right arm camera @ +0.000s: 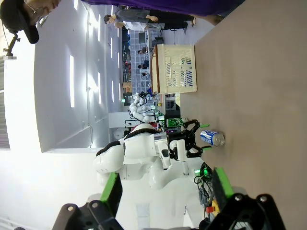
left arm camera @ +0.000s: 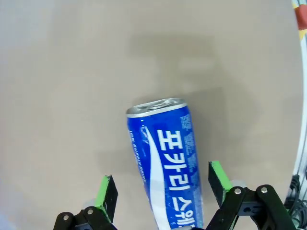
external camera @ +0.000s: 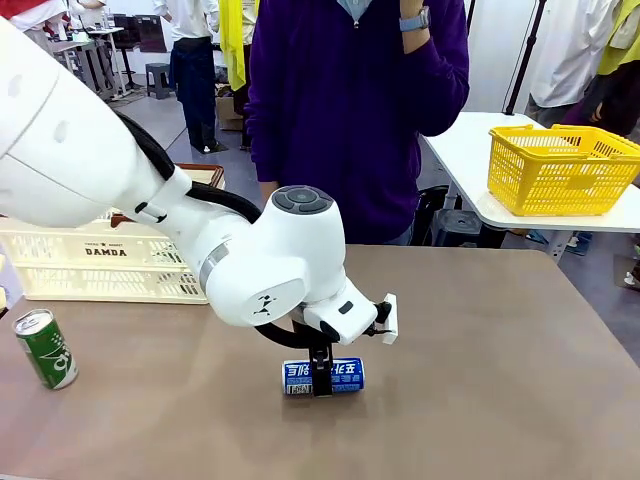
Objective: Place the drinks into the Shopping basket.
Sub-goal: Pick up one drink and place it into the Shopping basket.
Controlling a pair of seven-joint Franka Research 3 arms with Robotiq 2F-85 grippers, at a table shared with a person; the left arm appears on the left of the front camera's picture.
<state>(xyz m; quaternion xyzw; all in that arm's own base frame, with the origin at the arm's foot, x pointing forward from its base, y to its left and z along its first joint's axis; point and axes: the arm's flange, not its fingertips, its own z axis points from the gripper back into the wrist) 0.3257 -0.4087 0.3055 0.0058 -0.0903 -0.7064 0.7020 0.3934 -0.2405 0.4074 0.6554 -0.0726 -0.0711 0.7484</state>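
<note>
Blue can [external camera: 323, 376]: on its side on the table [external camera: 500, 350], front middle, well apart from the crate.
Long axis: left to right across the front view; in the left wrist view, rising from between the fingers, silver top farthest, skewed a little off their midline.
Left gripper [external camera: 322, 380]: low, directly over the can at about mid-length; spread, one green pad [left arm camera: 108, 191] on either side of the round wall, neither touching; tighter gap on one side.
Coming move (judged): closing across the can's width; with that skew, some risk of the can rolling or turning as the pads meet.
Nearer arm: left, by far.
Right gripper [right arm camera: 166, 184]: spread, holding nothing, well back from the can.
Can make: thin painted metal, smooth and glossy, slim cylinder, white lettering, barcode panel; probably slippery and easily dented.
Green can [external camera: 45, 348]: standing near the table's left edge, just in front of the crate, apart from it.
Cream crate [external camera: 100, 265]: hard slotted plastic, dark rim; far left, behind and to the left of the blue can.
Table make: flat, matte, grey-brown.
Yellow basket [external camera: 560, 170]: plastic mesh, on a separate white table, far right.
</note>
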